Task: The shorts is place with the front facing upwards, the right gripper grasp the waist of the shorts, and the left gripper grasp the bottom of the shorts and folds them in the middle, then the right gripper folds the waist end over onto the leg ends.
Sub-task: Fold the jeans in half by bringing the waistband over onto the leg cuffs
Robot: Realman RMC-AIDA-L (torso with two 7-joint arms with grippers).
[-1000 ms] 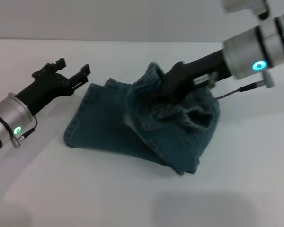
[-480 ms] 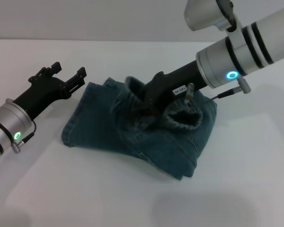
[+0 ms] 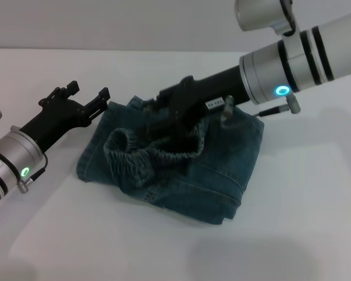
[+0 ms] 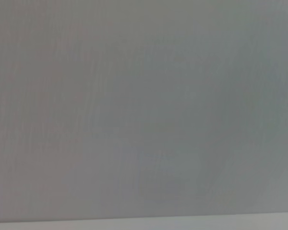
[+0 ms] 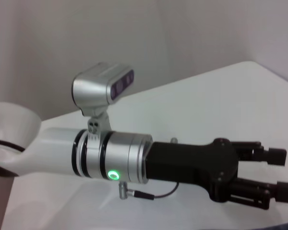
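The blue-green denim shorts (image 3: 222,175) lie folded lengthwise in the middle of the white table. Their ruffled waist (image 3: 143,157) is turned over and droops across the left half, close to the leg ends (image 3: 88,158) at the left edge. My right gripper (image 3: 167,114) reaches in from the right, low over the cloth, and is partly open and opening, letting go of the waist. My left gripper (image 3: 86,98) hovers open and holds nothing, just off the upper left corner of the shorts. In the right wrist view the left gripper (image 5: 276,173) shows open too.
White table (image 3: 292,234) runs all round the shorts. The left wrist view shows only a plain grey surface. The right forearm (image 3: 298,64) crosses the upper right above the table.
My right gripper has carried the waist leftward and down, so the band now drapes over the left half of the shorts. The left gripper has barely shifted.
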